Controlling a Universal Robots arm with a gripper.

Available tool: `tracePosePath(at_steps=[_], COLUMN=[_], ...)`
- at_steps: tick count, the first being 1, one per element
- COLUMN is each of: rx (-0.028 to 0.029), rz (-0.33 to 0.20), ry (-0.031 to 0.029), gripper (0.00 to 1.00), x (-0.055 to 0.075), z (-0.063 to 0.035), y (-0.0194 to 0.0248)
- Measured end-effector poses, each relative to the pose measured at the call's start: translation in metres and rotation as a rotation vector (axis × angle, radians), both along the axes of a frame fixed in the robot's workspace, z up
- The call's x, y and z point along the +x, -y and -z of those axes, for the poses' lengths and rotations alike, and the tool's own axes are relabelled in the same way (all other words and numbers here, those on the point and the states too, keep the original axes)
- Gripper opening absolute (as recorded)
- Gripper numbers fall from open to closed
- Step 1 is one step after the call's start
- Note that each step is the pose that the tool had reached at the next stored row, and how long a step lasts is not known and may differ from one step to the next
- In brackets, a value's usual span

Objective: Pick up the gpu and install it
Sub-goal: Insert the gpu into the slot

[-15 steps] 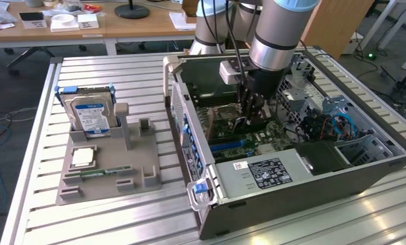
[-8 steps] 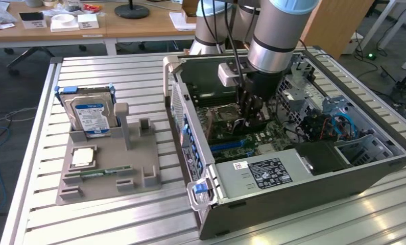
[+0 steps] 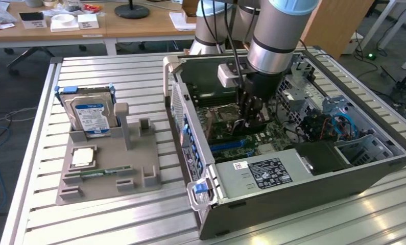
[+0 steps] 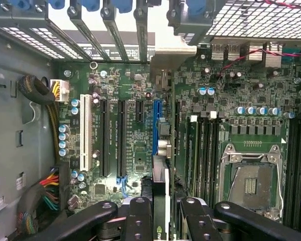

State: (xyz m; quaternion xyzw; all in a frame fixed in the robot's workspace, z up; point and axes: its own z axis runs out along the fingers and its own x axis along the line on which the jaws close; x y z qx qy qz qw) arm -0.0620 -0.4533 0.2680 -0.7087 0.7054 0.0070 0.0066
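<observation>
My gripper (image 3: 249, 118) is deep inside the open computer case (image 3: 189, 122), low over the motherboard (image 4: 135, 150). In the wrist view the gripper (image 4: 164, 213) is shut on the gpu (image 4: 160, 181), seen edge-on as a thin upright card with a green board edge between the black fingers (image 4: 138, 216). The card hangs in line with the blue expansion slot (image 4: 155, 125), its lower edge close above or at the slot; I cannot tell whether they touch. In the exterior view the gpu shows as a dark card reaching out below and left of the fingers.
Outside the case, a grey holder tray (image 3: 107, 176) carries a silver hard drive (image 3: 92, 115), a processor chip (image 3: 82, 157) and a green memory stick (image 3: 97, 172). A power supply (image 3: 271, 172) sits at the case front. Processor socket (image 4: 251, 181), white slot (image 4: 83, 131) and cable bundles (image 4: 42, 193) flank the card.
</observation>
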Motion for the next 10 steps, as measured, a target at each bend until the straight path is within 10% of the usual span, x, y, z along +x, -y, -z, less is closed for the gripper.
tracePosePath(at_steps=[10], rx=[0.0001], rz=[0.0], ry=[0.0001], gripper=[0.26], x=[-0.003], z=[0.0008], y=[0.0028])
